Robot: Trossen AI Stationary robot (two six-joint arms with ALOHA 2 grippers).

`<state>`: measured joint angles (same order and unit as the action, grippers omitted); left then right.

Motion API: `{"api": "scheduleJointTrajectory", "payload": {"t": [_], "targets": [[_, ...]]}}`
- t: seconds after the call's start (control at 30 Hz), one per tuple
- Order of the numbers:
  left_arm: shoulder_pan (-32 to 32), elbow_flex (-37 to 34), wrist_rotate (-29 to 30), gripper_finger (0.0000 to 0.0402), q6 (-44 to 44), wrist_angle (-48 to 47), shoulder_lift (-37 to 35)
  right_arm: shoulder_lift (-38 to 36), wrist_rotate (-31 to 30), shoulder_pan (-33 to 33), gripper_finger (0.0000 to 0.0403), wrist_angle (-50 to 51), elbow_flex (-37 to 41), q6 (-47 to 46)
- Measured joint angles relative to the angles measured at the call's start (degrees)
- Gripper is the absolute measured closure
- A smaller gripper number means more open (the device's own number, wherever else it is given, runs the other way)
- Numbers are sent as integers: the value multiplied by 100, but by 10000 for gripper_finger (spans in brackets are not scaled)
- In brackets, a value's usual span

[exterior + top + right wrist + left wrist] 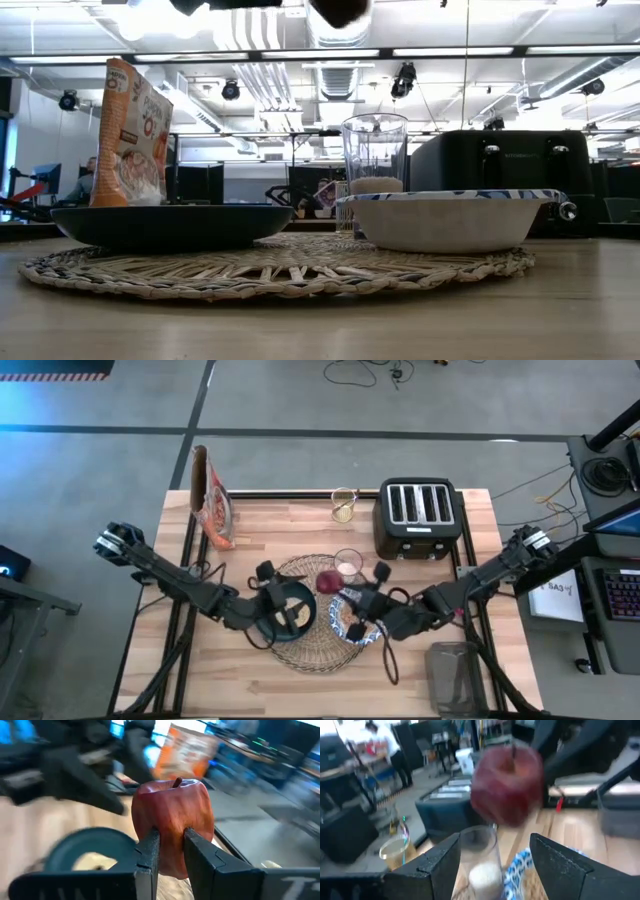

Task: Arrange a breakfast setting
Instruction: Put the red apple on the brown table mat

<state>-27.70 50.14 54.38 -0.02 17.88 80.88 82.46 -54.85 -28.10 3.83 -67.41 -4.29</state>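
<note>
On the pale wooden worktop (420,690), going left to right, an orange printed snack bag (212,500) stands near the far left corner. The left tool (492,857) hovers over the dark teal plate (290,615), its two dark fingers spread and released, holding nothing. That plate lies on the left half of the round woven straw placemat (310,655), and something pale rests on it that cannot be made out.

Above the middle of the mat a dark red apple (172,825) is in the air, clenched by its lower part between the fingers of the right tool (171,852). In the high view the apple is only a small red blot between the two tools.

Behind it stands the small clear glass (375,150) with a white fill in its bottom, at the far edge of the mat. The blue-and-white patterned bowl (450,215) sits on the mat's right half, largely covered from above by the right arm; its tan contents are partly visible. A second glass with a yellowish tint (343,505) stands off the mat toward the back, just left of the black four-slot toaster (418,515). A grey translucent container (458,678) at the near right corner is cut off by the picture edge.
</note>
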Motion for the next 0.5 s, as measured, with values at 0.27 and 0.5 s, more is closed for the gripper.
{"api": "scheduleJointTrajectory", "payload": {"t": [0.27, 0.5], "targets": [[24, -230, -149, 186, 539, 762, -2, -27, 1245, 436, 339, -548, -7, 990], [27, -249, -18, 199, 824, 714, -9, -46, 2474, 980, 339, -591, 7, 1261]]}}
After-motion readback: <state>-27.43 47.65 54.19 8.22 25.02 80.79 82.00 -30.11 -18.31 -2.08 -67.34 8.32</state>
